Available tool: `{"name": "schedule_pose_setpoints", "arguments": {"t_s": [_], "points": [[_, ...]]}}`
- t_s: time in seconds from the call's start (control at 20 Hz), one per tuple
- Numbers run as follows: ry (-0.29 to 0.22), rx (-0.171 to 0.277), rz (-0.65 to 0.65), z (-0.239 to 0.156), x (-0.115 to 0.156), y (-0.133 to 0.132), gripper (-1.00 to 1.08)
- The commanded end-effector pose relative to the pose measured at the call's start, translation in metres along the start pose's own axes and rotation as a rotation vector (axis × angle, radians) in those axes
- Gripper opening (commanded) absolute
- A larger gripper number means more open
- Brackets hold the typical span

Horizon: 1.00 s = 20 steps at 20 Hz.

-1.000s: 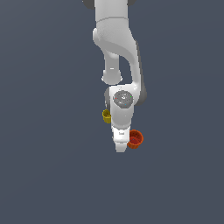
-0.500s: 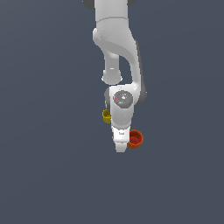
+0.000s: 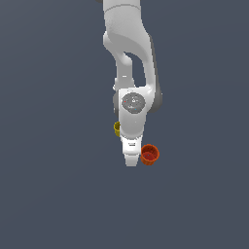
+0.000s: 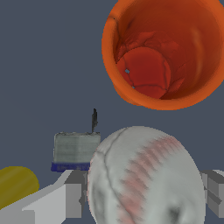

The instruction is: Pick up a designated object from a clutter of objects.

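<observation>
The white ball (image 4: 146, 177), with faint red stitch marks, fills the space between my gripper's (image 4: 142, 194) two grey fingers, which sit against its sides. The ball is held and has begun to move with the gripper. In the exterior view the gripper (image 3: 130, 160) points straight down and hides the ball. The orange-red cup (image 4: 164, 50) stands upright and open just beyond the ball; in the exterior view it (image 3: 150, 154) is at the gripper's right. The yellow cup (image 4: 15, 186) lies beside one finger and peeks out behind the hand (image 3: 117, 128). The tiny grey-blue piece (image 4: 75, 151) sits close by the ball.
The dark grey floor (image 3: 58, 185) stretches flat on all sides of the clutter. The white arm (image 3: 129, 53) rises straight above the objects.
</observation>
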State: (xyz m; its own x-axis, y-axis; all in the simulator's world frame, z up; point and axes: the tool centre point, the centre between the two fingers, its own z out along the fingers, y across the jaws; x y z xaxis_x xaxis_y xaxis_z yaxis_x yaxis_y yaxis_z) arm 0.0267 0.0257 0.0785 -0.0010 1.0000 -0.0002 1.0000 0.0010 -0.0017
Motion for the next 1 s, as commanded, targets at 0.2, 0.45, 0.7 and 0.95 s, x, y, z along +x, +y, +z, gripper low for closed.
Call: {"name": "schedule_pose_setpoints", "arguments": {"t_s": [0.2, 0.45, 0.7, 0.95], "points": [[0.0, -0.003, -0.001, -0.051, -0.02, 0.0, -1.0], [0.001, -0.002, -0.001, -0.104, -0.042, -0.001, -1.0], [0.003, -0.003, -0.002, -0.161, -0.064, -0.001, -1.0], [0.004, -0.003, -0.002, -0.215, -0.086, -0.001, -1.0]]}}
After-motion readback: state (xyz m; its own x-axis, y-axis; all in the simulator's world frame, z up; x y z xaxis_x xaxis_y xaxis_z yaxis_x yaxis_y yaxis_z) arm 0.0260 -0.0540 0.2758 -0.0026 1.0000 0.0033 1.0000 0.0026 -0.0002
